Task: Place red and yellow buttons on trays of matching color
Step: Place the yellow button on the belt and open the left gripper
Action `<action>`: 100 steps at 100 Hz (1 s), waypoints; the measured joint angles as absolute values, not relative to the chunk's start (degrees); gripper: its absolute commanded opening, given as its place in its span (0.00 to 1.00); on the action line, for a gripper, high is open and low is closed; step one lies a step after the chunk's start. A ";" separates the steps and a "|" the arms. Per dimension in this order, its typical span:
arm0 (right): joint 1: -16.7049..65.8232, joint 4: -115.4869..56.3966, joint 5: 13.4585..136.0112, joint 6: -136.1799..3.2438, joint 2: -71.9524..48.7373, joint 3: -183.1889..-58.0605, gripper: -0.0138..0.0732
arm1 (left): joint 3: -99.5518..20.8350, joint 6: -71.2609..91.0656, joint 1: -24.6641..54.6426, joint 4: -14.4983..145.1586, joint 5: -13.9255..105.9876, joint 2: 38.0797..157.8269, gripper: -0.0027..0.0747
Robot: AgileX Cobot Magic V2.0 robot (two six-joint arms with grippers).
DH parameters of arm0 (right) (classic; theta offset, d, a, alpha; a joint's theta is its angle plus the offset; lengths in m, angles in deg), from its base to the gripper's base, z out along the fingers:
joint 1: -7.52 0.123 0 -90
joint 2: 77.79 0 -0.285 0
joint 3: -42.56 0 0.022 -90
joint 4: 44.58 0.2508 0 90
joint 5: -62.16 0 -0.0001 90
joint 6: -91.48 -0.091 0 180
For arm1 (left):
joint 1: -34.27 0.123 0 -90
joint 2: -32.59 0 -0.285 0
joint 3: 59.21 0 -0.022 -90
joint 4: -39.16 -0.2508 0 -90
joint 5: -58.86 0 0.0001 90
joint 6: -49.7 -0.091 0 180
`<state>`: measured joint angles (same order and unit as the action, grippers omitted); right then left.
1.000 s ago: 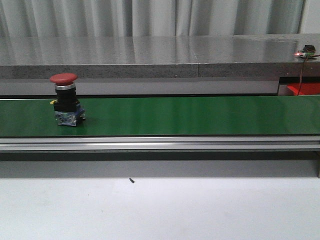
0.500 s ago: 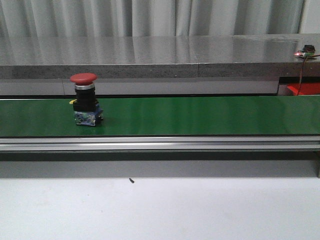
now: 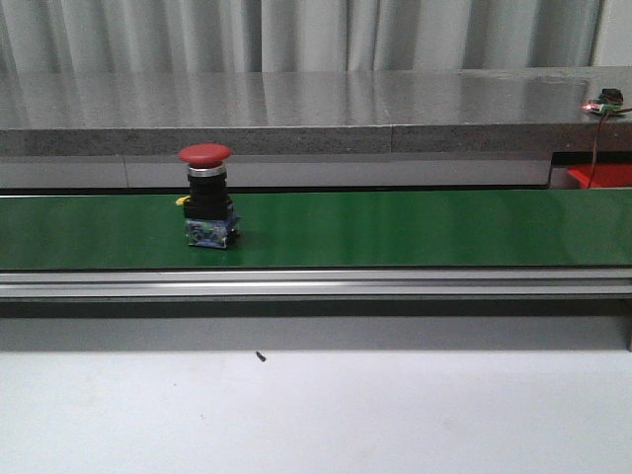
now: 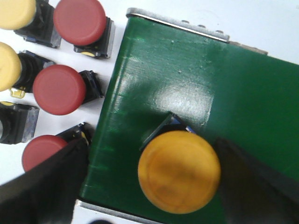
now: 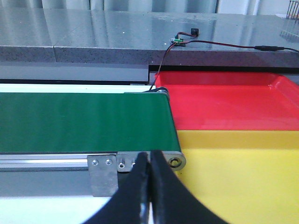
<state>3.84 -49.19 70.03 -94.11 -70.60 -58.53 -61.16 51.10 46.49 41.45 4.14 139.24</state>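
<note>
The red button [image 3: 205, 195] has travelled rightward along the green belt [image 3: 415, 229] since a second ago, from near the left edge toward the left-centre; it stands upright, a mushroom cap on a black barrel over a bluish block.

The belt is smooth, matte green, edged with an aluminium rail [image 3: 316, 285]. Behind it runs a polished grey stone ledge [image 3: 296, 109] with pale curtains [image 3: 296, 35] above, and a white table [image 3: 316, 415] lies in front.

At the belt's left end, the left gripper [image 4: 154, 186] has its dark fingers [image 4: 42, 186] spread wide on either side of a yellow button [image 4: 179, 171], whose glossy round cap sits on the belt; I cannot tell whether they touch it. Beside that end, more red buttons [image 4: 59, 89] and yellow ones [image 4: 7, 65] stand clustered on the white surface.

At the right end, the right gripper [image 5: 150, 186] hangs with fingers pressed together, empty. Past the belt roller sit a red tray [image 5: 219, 100] and a yellow tray [image 5: 243, 172], edge to edge, both smooth plastic and holding nothing.
</note>
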 measured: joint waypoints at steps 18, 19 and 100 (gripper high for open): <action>3.84 -49.19 70.03 -94.11 -70.60 -58.53 0.08 | -61.16 50.30 43.19 42.35 4.01 135.06 0.68; 3.84 -49.19 70.03 -94.11 -70.60 -58.53 0.08 | -61.16 50.30 43.00 42.54 4.01 134.61 0.68; 3.84 -49.19 70.03 -94.11 -70.60 -58.53 0.08 | -43.90 50.16 33.68 44.36 2.43 98.38 0.01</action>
<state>3.84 -49.19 70.03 -94.11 -70.60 -58.53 -43.90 50.16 33.68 44.36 2.43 98.38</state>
